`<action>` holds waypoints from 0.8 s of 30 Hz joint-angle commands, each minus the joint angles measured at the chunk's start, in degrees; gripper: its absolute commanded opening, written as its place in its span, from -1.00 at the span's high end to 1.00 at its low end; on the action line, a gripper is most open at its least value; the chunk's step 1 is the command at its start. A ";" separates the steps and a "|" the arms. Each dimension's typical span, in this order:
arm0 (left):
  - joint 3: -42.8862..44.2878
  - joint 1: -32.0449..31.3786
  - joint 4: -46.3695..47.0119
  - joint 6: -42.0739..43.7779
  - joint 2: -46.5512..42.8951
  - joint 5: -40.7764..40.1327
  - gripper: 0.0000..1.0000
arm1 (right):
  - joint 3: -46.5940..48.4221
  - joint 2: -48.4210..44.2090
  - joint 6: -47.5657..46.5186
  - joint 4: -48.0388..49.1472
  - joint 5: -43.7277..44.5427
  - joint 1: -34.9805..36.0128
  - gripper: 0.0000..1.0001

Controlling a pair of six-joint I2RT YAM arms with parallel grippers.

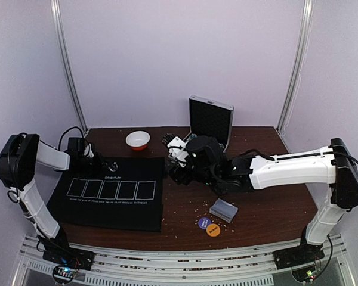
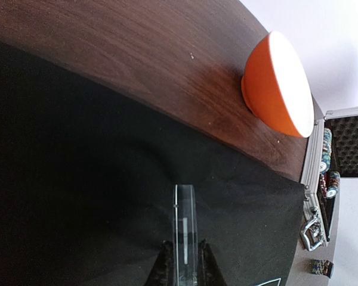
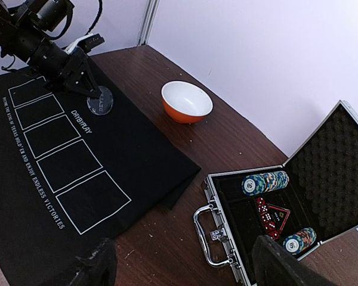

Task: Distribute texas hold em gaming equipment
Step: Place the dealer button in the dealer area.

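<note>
Clear, flat round disc (image 3: 99,101) pinched edge-on in left gripper (image 2: 185,255) at far edge of black felt mat (image 1: 107,205). Striped chip stacks (image 3: 264,183) in foam-lined aluminium case (image 3: 340,173) right of mat. Right gripper (image 3: 188,257) above case, jaws wide, empty.

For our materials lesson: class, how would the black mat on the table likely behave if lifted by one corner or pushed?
The mat looks like thin cloth: it ripples beside the clear disc, so it would probably droop when lifted. Pushed, it likely bunches instead of sliding whole. It seems light.
</note>
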 commanded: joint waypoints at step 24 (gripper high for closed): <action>3.67 0.47 3.61 -2.55 5.47 0.94 0.61 | 1.30 -0.03 0.65 -3.12 -2.45 -0.09 -0.63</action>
